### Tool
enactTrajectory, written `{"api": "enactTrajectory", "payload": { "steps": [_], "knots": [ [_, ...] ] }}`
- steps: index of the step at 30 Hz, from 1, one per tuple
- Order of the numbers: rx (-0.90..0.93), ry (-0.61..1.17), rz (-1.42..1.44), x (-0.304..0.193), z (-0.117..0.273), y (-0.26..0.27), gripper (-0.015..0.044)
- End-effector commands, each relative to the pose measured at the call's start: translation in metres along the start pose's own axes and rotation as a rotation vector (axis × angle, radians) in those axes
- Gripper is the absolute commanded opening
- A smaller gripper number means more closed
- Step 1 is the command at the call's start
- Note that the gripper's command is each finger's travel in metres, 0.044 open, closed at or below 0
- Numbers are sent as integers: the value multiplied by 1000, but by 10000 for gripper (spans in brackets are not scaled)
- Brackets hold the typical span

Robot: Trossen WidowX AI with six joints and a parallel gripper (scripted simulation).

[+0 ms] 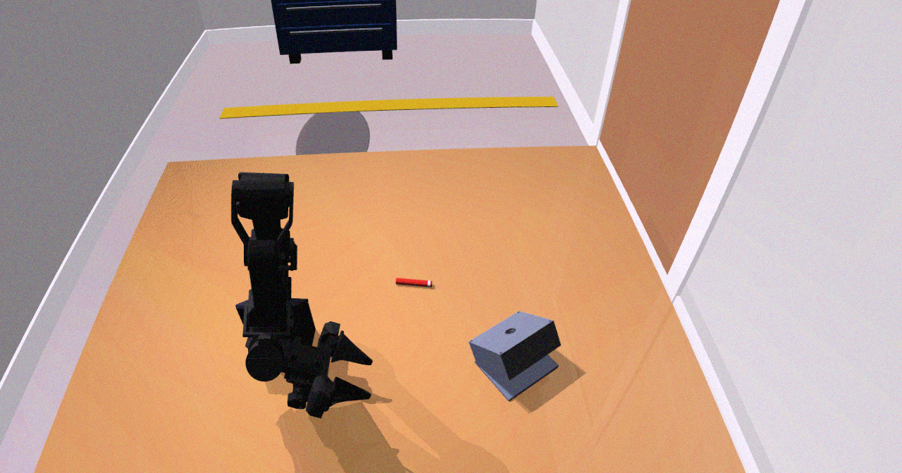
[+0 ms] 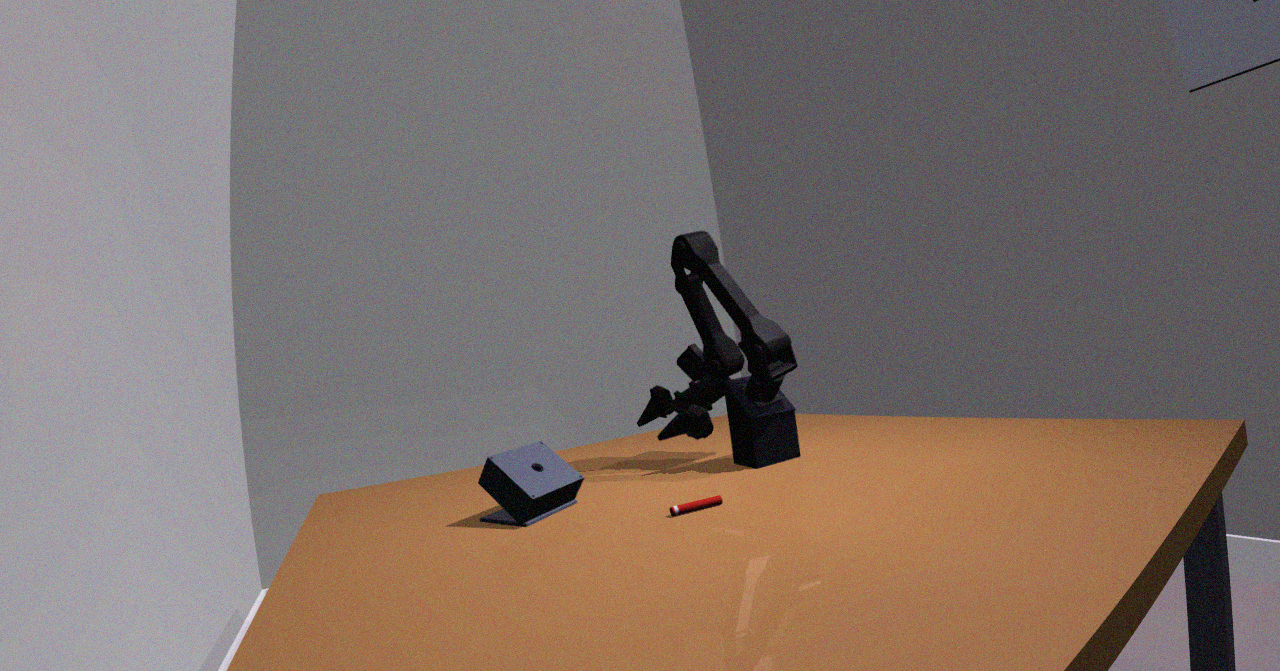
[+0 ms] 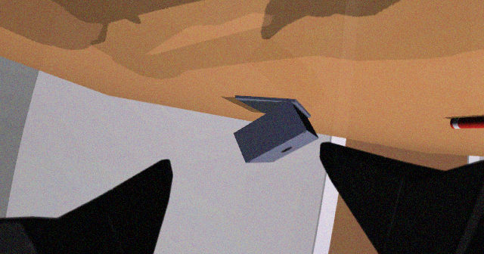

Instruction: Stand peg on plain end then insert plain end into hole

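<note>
A red peg lies on its side on the table. Its white band is at the end towards the panel's side. The blue-grey sloped panel stands on its base plate, and its one hole shows dark and empty. My gripper is wide open with nothing between its fingers. It hangs above the table near the arm's base, away from both peg and panel. The hole's depth is hidden.
The arm's base stands on the table behind the gripper. The panel's block overhangs its base plate. Walls and a brown door lie beyond the table's edge. A dark drawer cabinet stands on the floor beyond the table.
</note>
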State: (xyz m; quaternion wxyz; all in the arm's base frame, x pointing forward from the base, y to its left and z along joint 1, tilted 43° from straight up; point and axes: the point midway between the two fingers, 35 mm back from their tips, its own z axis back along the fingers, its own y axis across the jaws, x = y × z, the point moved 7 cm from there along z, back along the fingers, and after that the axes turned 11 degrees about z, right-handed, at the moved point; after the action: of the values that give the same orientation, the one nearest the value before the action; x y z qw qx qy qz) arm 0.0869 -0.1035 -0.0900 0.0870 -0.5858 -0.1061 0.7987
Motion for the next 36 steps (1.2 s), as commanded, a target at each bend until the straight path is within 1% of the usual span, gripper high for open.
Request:
{"api": "enactTrajectory", "payload": {
  "steps": [1,2,20,36],
  "knots": [
    [-2,-2,4,0,0,0,426],
    [-8,-6,17,0,-1,1,440],
    [-187,-128,402,-11,-31,25,440],
    [-428,-191,825,-50,-75,32,440]
  ]
}}
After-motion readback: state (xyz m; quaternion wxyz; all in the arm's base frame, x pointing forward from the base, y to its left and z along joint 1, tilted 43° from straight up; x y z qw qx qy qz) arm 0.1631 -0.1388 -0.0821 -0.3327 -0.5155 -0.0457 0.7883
